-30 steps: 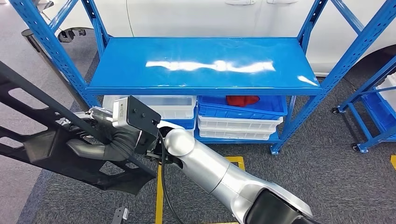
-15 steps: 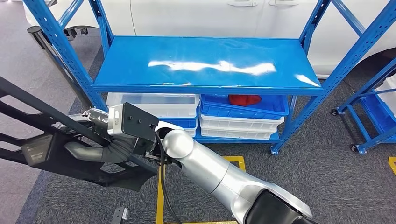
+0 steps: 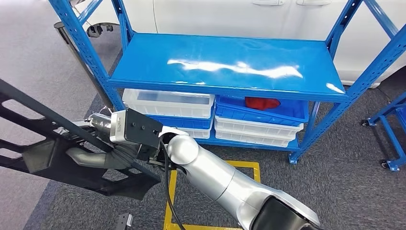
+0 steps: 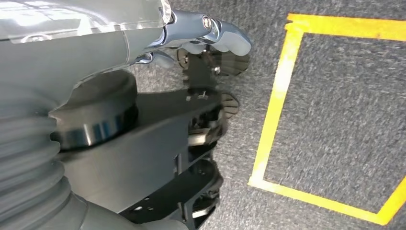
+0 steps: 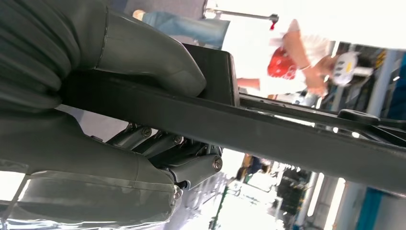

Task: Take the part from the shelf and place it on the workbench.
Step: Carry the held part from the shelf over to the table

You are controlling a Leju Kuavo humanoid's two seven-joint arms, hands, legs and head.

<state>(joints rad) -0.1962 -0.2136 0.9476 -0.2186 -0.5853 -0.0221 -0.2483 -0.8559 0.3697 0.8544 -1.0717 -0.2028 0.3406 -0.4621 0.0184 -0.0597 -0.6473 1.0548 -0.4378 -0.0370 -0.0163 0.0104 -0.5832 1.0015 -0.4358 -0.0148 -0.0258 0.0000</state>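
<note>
The part is a large black open-framed panel at the lower left of the head view, held up off the floor. My right arm reaches across from the lower right, and my right hand grips one of the part's bars. In the right wrist view the thumb lies over the black bar and the fingers wrap it from the other side. My left hand hangs above the grey carpet with nothing in it.
The blue shelf stands ahead with a bare middle board. Below it sit white bins and a blue bin holding a red thing. A white car is behind. Yellow floor tape marks the carpet. A person stands nearby.
The whole picture has shifted: the shelf now sits further right and slightly tilted, so the camera has turned left. My right hand keeps its grip on the black part.
</note>
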